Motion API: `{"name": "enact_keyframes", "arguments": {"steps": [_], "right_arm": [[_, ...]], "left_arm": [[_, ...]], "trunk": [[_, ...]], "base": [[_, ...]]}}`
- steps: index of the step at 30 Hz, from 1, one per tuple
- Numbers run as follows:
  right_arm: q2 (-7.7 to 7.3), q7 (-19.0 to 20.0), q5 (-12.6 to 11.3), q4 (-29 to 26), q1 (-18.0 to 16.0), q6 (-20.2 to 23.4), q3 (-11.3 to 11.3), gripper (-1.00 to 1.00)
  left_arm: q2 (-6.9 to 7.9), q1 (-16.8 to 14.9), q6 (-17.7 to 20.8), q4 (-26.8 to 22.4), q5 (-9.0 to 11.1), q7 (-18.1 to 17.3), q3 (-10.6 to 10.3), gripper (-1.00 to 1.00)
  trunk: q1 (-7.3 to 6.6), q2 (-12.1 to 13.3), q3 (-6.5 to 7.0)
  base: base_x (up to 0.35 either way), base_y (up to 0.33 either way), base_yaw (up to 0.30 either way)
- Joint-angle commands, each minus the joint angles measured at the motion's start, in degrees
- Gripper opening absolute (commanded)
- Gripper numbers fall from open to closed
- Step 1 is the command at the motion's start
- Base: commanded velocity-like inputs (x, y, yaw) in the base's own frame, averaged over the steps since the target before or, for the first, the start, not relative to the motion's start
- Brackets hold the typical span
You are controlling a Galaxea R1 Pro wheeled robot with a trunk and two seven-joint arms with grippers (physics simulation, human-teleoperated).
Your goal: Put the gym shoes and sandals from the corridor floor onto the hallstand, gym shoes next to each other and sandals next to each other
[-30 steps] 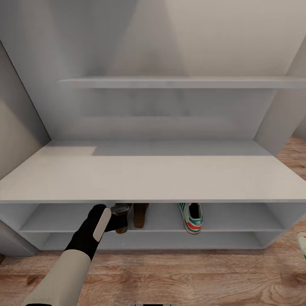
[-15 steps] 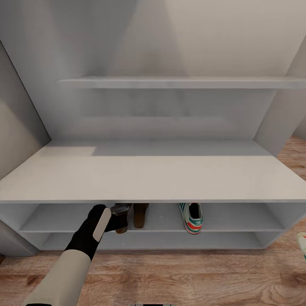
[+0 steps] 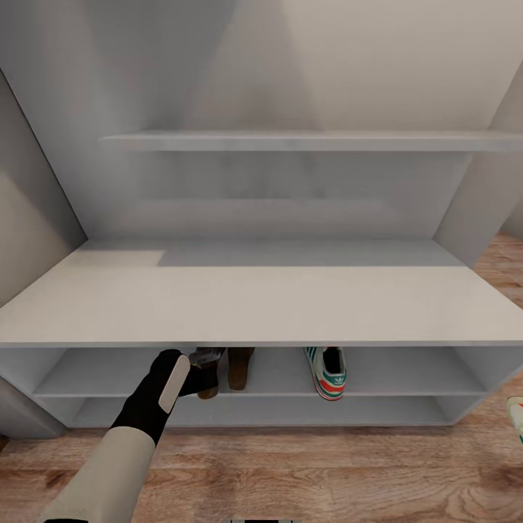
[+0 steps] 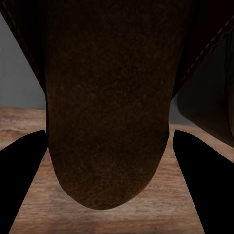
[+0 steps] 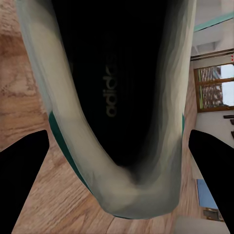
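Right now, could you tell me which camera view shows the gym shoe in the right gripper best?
The right wrist view: the gym shoe hangs close between the gripper's fingertips, insole lettering readable. The head view catches just its tip at the right edge.

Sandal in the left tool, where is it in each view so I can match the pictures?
Head view: sandal low centre-left, under the rack top, at the left tool.
Left wrist view: large and brown, between the fingers.
Right wrist view: a gym shoe instead.
Shared landmark: wood floor.
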Motion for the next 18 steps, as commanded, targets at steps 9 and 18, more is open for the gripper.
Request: {"name": "enact_keyframes", "arguments": {"steps": [9, 18], "right_arm": [[0.01, -0.1, 0.1, 0.3, -0.1, -0.4, 0.1, -1.0], [0.01, -0.1, 0.1, 0.3, -0.1, -0.4, 0.1, -1.0]], "left_arm": [[-0.02, 0.0, -0.1, -0.2, 0.0, 0.5, 0.0, -1.0], [-0.02, 0.0, -0.2, -0.2, -0.1, 0.6, 0.0, -1.0]], "trunk": [[0.23, 0.0, -0.06], [0.23, 0.0, -0.06]], "base": [[0.0, 0.0, 0.0], [0.0, 0.0, 0.0]]}}
